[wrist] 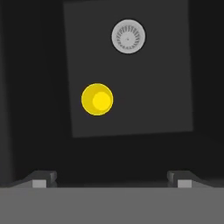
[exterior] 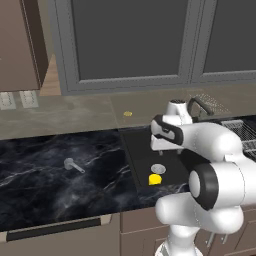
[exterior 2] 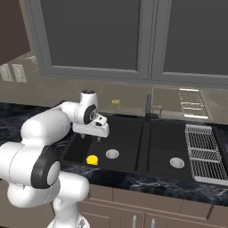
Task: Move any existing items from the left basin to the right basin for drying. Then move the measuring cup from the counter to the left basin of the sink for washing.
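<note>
A small yellow open cup lies on the floor of the black left basin, beside its silver drain. My gripper hangs above this basin, pointing down, open and with nothing between its fingers. The yellow cup sits well below the fingertips. The pale measuring cup stands on the black marble counter, left of the sink. The right basin holds just its drain.
A wire dish rack lies across the right part of the right basin. The dark curved faucet rises behind the divider between the basins. Grey wall cabinets hang above the backsplash. Wall outlets sit at far left.
</note>
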You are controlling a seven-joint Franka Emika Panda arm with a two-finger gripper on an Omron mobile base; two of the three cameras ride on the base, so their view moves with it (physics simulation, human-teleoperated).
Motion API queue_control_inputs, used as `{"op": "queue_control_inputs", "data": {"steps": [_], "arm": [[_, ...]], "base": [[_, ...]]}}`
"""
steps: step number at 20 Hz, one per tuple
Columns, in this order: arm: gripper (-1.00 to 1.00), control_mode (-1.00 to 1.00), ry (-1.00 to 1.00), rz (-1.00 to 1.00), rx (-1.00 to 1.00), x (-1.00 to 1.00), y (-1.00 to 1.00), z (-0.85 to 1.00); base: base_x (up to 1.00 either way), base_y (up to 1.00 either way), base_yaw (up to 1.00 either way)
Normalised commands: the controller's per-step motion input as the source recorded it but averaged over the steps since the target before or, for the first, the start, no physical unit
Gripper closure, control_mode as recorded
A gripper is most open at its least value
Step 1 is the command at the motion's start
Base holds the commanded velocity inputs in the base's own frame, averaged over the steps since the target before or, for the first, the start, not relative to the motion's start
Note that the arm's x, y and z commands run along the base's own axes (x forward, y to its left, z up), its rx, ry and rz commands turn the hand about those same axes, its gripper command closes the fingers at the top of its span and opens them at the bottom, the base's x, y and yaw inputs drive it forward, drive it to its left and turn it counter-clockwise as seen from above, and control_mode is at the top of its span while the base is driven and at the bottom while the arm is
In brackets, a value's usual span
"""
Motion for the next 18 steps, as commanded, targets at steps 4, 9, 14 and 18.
{"op": "queue_control_inputs", "data": {"steps": [4,9,14,18], "arm": [[-1.0,-1.0,0.01,0.0,0.0,0.0,0.0,-0.23],[-1.0,-1.0,0.01,0.0,0.0,0.01,0.0,-0.23],[-1.0,-1.0,0.0,0.0,0.0,0.07,0.0,-0.22],[-1.0,-1.0,0.0,0.0,0.0,0.08,0.0,-0.19]], "base": [[0.0,0.0,0.0],[0.0,0.0,0.0],[0.0,0.0,0.0],[0.0,0.0,0.0]]}}
